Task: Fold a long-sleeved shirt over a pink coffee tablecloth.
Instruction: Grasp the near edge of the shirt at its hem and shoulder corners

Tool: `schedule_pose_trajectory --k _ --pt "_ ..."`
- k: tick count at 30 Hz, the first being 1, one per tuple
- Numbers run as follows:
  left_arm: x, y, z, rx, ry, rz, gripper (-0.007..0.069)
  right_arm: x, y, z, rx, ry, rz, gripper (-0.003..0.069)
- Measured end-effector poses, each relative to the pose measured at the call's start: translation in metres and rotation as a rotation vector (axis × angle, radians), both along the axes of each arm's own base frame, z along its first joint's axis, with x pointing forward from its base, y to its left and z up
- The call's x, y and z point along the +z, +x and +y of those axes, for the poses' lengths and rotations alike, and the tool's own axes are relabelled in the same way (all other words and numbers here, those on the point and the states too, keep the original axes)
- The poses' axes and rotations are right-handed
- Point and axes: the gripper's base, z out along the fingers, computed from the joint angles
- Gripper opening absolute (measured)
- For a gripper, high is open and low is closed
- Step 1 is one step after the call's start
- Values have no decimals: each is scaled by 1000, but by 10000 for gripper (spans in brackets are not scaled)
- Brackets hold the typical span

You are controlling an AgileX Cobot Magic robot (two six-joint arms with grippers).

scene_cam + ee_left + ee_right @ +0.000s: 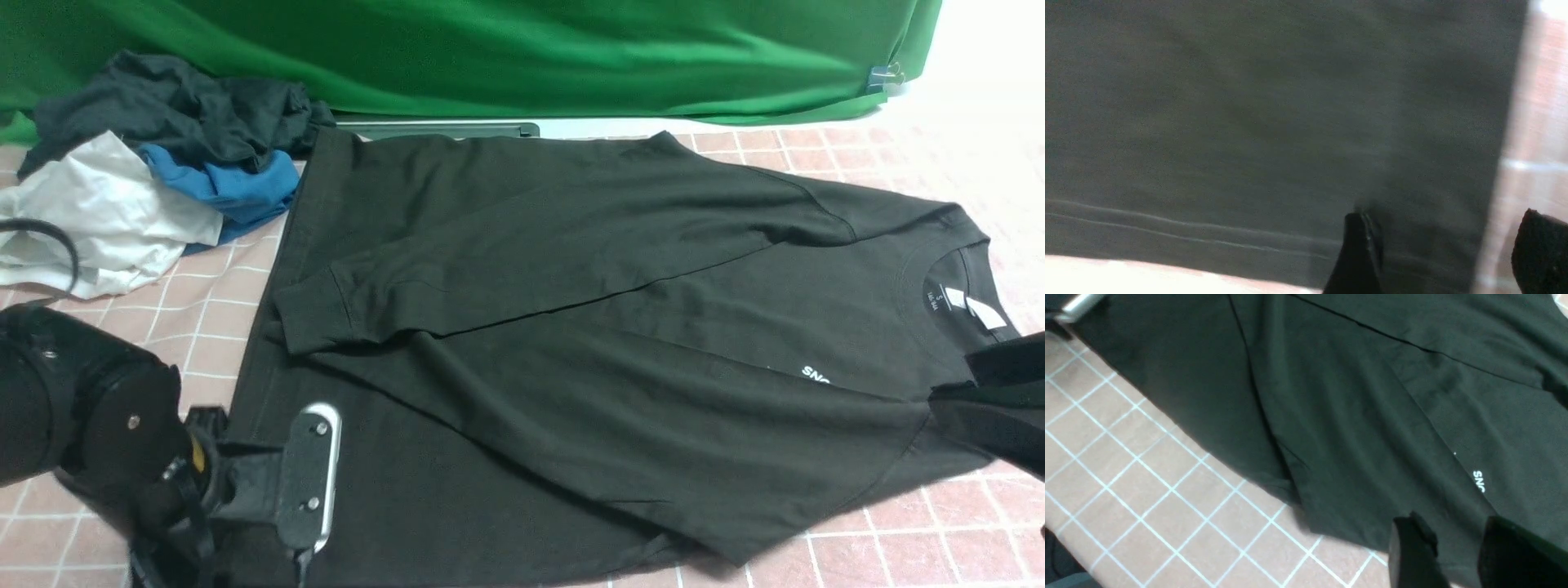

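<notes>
Black sweatshirt knit, thick and soft: the long-sleeved shirt (571, 343) lies flat on the pink coffee tablecloth (898, 531) that covers the counter. It is spread between the two claws, with its hem end under the left claw (1447, 249) and its collar end by the right claw (1455, 528). Both sleeves lie folded across the body, and one cuff (306, 314) rests just beyond the left claw.

The left claw stands wide, one finger over the fabric and the other over bare tablecloth, so the shirt's edge runs between them. It holds nothing. The right claw's fingers stand partly apart, well above the shoulder area near the chest print (1479, 481); they pinch no fabric.

By its look the shirt is limp and fairly heavy for a garment. It will likely sag and drag rather than keep a shape, and the folded sleeves may slide off if one end rises faster than the other. It seems neither fragile nor slippery, though the tablecloth may ruck up with it. The best holds appear to be the stitched hem (292, 245) beneath the left claw and the shoulder beneath the right one, pinching every shirt layer but not the tablecloth.
</notes>
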Motion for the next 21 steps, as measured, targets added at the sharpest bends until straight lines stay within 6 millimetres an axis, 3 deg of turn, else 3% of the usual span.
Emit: schedule_pose_trajectory --k 5,12,19,21 --pt "-13 3 -1 4 11 56 435 -1 -1 1 5 14 16 232" --pt "-14 5 -1 4 31 75 360 -1 -3 4 13 44 46 232" --pt "-6 13 -2 4 38 31 65 -1 -4 4 15 51 54 232" --pt "-4 16 -2 2 40 24 36 -1 -4 4 16 53 53 232"
